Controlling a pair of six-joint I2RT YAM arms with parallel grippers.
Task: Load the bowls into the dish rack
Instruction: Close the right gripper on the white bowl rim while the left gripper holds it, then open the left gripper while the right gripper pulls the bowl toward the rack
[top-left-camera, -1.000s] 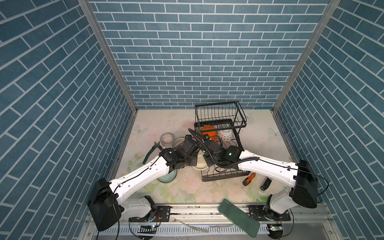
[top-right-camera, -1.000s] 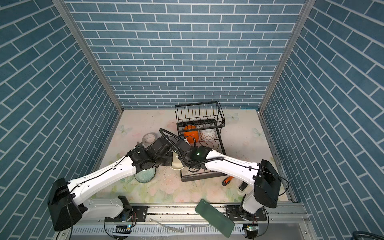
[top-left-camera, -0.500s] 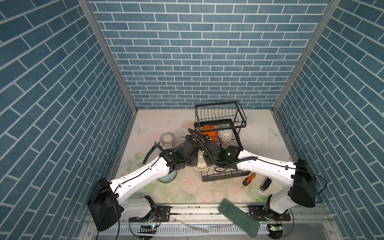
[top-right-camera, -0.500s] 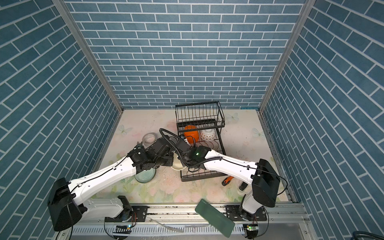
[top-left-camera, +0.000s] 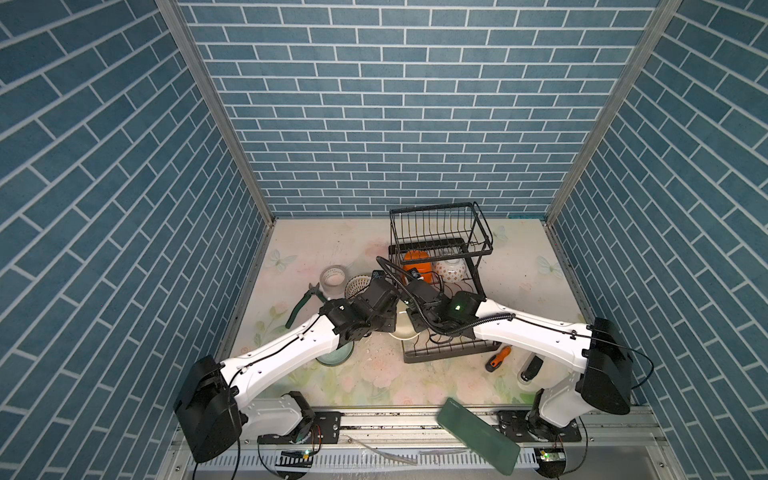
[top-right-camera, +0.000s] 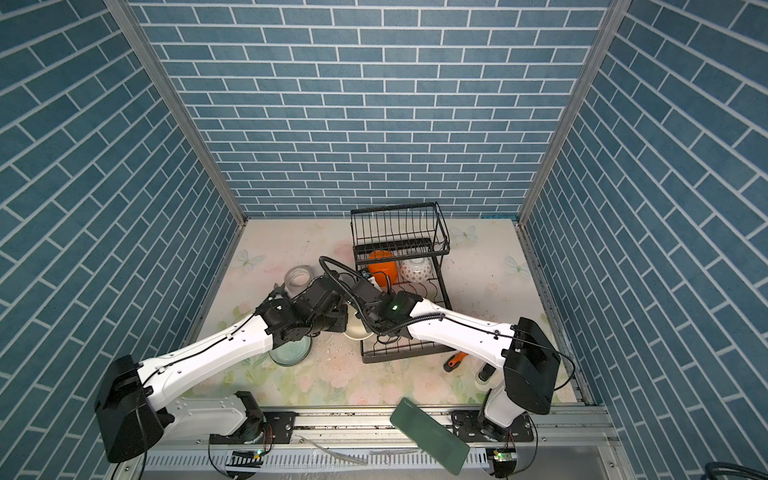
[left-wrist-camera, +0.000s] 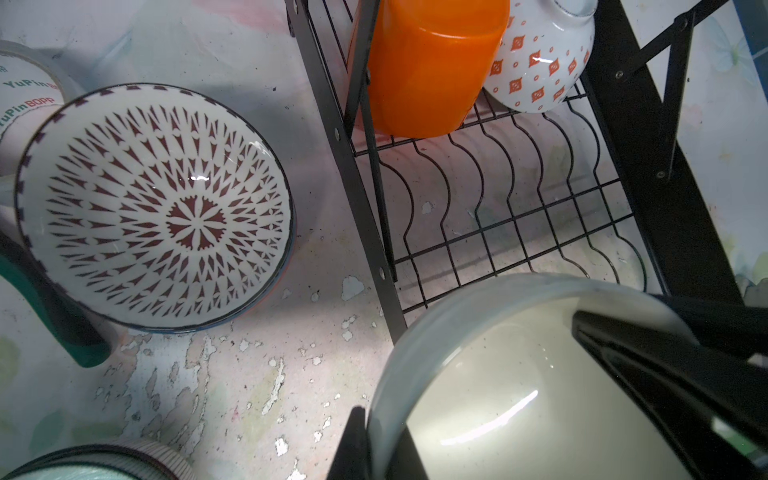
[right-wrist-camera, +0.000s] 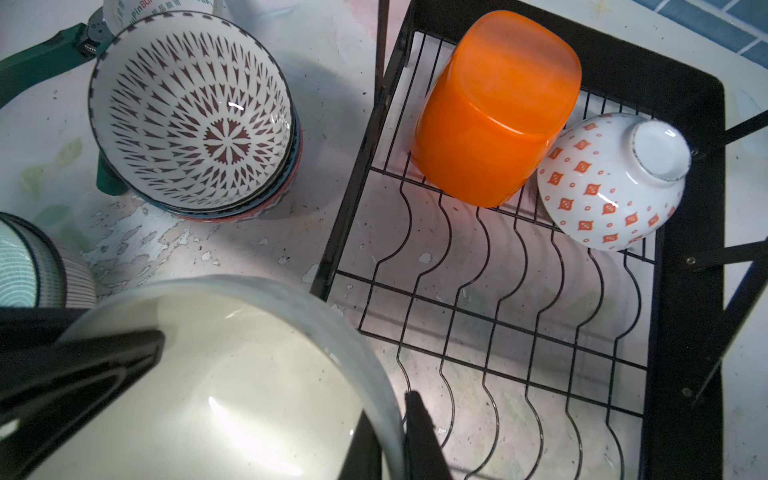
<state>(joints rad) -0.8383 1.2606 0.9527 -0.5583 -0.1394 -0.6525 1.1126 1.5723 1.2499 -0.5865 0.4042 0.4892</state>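
orange bowl (right-wrist-camera: 498, 108) and spotted bowl (right-wrist-camera: 602, 191) sit far in the dish rack (right-wrist-camera: 702, 124). my left gripper (left-wrist-camera: 380, 440) and right gripper (right-wrist-camera: 395, 432) pinch the cream bowl (top-left-camera: 402, 328) at its left and right edges; patterned stack (right-wrist-camera: 191, 116) and green bowl (top-left-camera: 334, 355) wait left of it.

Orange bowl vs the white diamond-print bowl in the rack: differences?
Colour: the orange bowl is plain glossy orange; the diamond-print bowl is white with orange diamonds. Shape: the orange bowl is rounded-square; the diamond-print bowl is round with a foot ring. Both lie bottom-up, side by side, in the lower tier of the dish rack.
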